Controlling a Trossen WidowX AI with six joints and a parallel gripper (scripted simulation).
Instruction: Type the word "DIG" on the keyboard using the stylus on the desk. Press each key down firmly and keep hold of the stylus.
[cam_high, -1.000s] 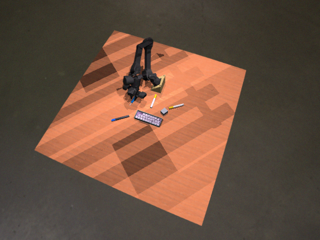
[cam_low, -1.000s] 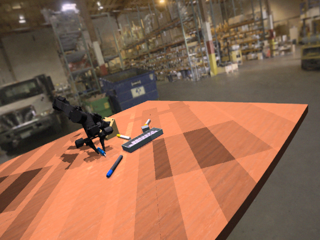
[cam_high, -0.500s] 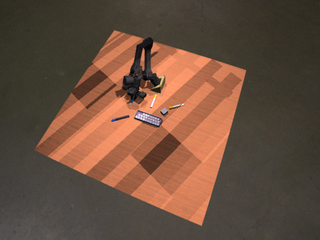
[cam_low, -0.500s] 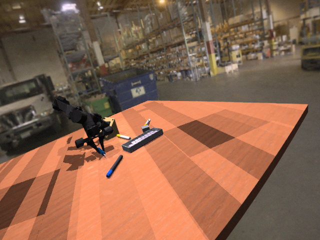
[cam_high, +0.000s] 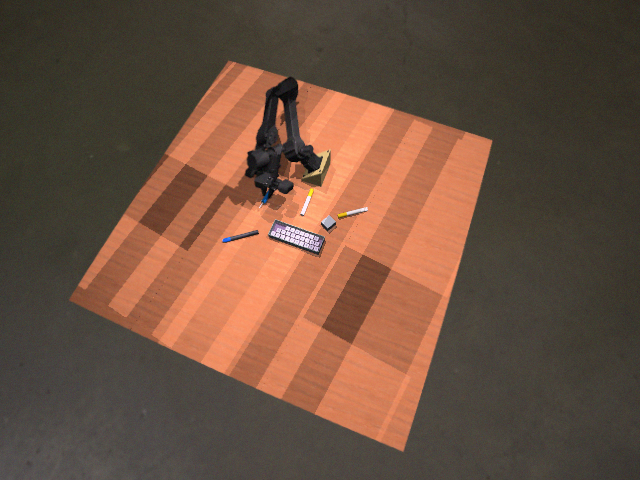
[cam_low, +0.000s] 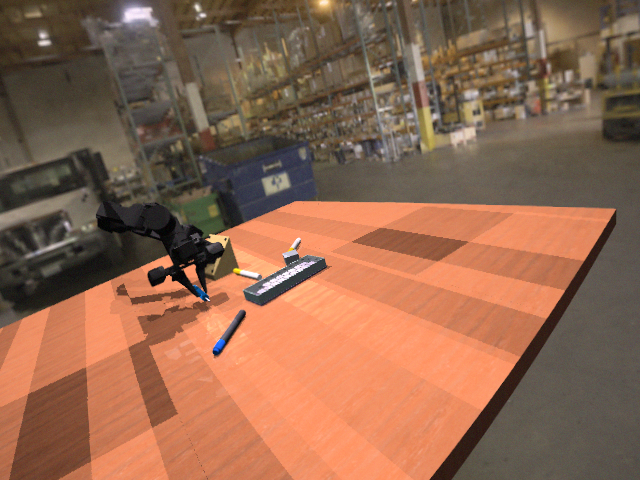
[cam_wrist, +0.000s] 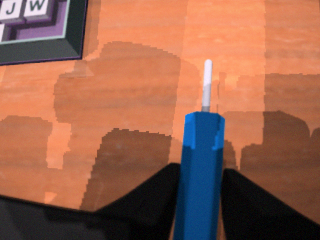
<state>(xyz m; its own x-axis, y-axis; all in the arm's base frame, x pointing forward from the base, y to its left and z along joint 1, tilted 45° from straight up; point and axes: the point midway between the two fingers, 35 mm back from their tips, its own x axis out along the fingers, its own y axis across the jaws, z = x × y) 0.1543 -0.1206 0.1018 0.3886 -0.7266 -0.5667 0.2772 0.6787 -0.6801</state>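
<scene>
My gripper (cam_high: 266, 193) (cam_low: 201, 291) (cam_wrist: 200, 175) is shut on the blue stylus (cam_high: 265, 197) (cam_low: 200, 293) (cam_wrist: 202, 150), with a dark finger against each side of it. The stylus's thin white tip points away from the fingers, low over the desk; I cannot tell whether it touches. The keyboard (cam_high: 296, 237) (cam_low: 284, 279) (cam_wrist: 75, 31) has a dark frame and pale keys. It lies apart from the gripper, and only its corner with the J and W keys shows at the upper left of the wrist view. The D, I and G keys cannot be made out.
A black marker with a blue end (cam_high: 240, 236) (cam_low: 229, 332) lies beside the keyboard. Two white-and-yellow markers (cam_high: 307, 202) (cam_high: 353, 212) and a grey cube (cam_high: 328, 222) (cam_low: 290, 256) lie on its other side. A beige wedge (cam_high: 320, 172) (cam_low: 222, 259) stands near the arm.
</scene>
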